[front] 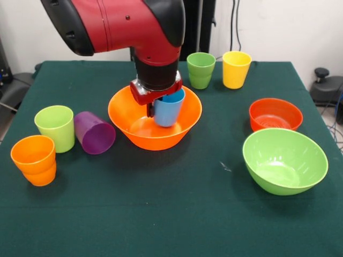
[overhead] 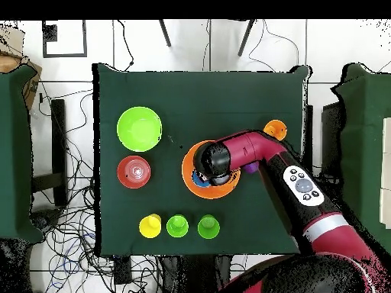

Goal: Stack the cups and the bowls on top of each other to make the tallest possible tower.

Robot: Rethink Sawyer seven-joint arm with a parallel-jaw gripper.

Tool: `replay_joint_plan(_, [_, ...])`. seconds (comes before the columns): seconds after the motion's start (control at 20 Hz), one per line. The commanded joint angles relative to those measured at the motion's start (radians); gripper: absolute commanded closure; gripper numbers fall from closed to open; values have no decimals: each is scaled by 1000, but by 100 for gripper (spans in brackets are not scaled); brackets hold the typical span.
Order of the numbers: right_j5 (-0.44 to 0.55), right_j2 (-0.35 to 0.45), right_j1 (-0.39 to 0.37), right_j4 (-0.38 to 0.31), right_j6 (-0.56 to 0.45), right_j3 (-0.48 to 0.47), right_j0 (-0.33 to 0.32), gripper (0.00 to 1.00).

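The arm reaches over the big orange bowl (front: pixel 154 119) at the middle of the tabletop (front: pixel 171 214), and the jaws (front: pixel 155 105) pinch the rim of a blue cup (front: pixel 169 107), one side inside the mouth and one outside. They stand barely apart, only as wide as the cup wall. The cup is upright, mouth up, with its base down inside the bowl. Whether it touches the bowl's floor cannot be told from either view. A grip on the rim lets the cup go straight down into the bowl without the jaws fouling the bowl's sides, which looks like the reason for it.

The orange bowl seems chosen as the tower's base, being wide and central. Off to the right sit the small red bowl (front: pixel 275 114) and, nearer, the lime bowl (front: pixel 284 159), both mouth up and just apart. At the far edge stand a green cup (front: pixel 201 69) and a yellow cup (front: pixel 236 68), side by side. On the left a lime cup (front: pixel 55 126) stands upright with a purple cup (front: pixel 94 132) lying on its side against it, and nearest of all is an orange cup (front: pixel 34 159) with a stepped side. These remain to be stacked, so the tower has hardly begun.
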Motion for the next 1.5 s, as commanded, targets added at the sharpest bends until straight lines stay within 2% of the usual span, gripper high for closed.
replay_joint_plan(0.05, [18, -3, 22, 21, -203, -29, -23, 100])
replay_joint_plan(0.45, [-34, 18, 1, -1, -233, 13, -64, 100])
replay_joint_plan(1.2, [-27, -16, -1, -61, -200, -11, -28, 100])
replay_joint_plan(1.5, [-28, -14, 13, -50, -194, -14, -28, 100])
